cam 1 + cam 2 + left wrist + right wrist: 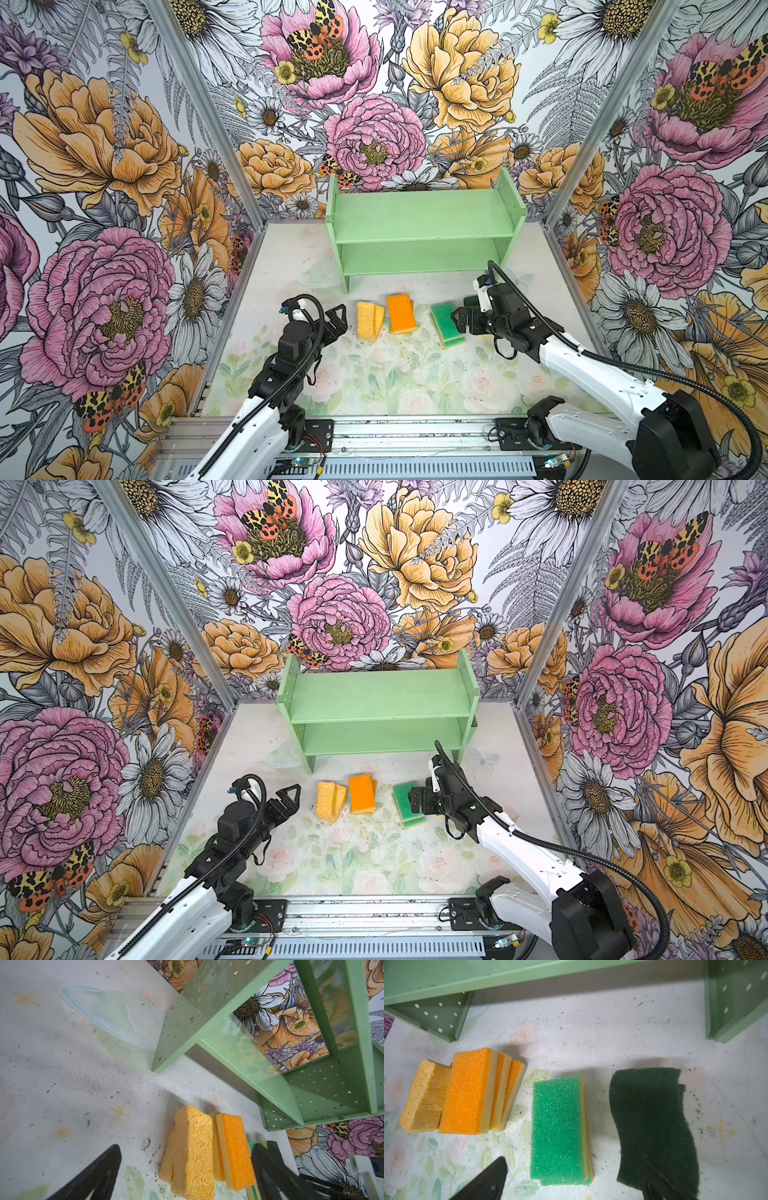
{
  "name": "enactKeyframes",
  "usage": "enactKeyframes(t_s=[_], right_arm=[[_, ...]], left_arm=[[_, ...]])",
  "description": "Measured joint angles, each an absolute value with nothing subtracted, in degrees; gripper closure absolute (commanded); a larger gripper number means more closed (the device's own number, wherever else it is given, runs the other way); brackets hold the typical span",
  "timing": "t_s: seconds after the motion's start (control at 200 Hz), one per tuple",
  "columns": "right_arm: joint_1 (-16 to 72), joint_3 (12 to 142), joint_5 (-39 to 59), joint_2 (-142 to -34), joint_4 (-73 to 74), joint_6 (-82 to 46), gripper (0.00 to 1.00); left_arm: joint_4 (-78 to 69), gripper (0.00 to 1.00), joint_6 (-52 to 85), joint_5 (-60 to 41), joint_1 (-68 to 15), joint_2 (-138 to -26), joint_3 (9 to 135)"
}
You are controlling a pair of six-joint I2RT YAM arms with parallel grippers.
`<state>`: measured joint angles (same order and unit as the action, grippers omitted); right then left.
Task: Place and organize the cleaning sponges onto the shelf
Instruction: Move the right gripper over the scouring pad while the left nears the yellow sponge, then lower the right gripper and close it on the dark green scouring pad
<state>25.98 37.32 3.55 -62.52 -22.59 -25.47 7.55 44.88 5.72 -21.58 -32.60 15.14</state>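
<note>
The mint-green shelf (pixel 424 224) (pixel 378 704) stands at the back of the table with both tiers bare. In front of it the cleaning sponges lie in a row: two porous yellow ones (pixel 369 321) (pixel 193 1147), three orange-topped ones (pixel 401 312) (pixel 467 1093) leaning together, a green-topped pair (pixel 444 322) (pixel 558 1126), and dark-green wavy ones (pixel 652 1122). My left gripper (pixel 338 320) (pixel 187 1151) is open just left of the yellow sponges. My right gripper (pixel 459 320) (pixel 573 1160) is open above the green-topped pair and hides the dark-green ones in both top views.
Floral walls (pixel 104 166) close in the table on three sides, with metal corner posts (pixel 232 145). A metal rail (pixel 415 432) carrying both arm bases runs along the front edge. The shelf's legs (pixel 452 1022) stand just behind the sponge row.
</note>
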Motion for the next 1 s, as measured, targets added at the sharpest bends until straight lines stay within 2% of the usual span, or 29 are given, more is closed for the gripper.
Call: enactKeyframes(t_s=[0.51,0.75,1.0], right_arm=[[26.0,43.5,-6.1,-67.9,-38.0,-24.8,0.02],[26.0,43.6,-10.0,-69.6,-39.6,-24.4,0.02],[23.9,41.6,-10.7,-66.1,-39.4,-23.9,0.02]], left_arm=[[3.9,0.01,44.9,3.8,-21.6,-38.5,15.1],[3.2,0.01,44.9,3.5,-21.6,-40.0,15.1],[1.7,0.01,44.9,3.3,-21.6,-42.2,15.1]])
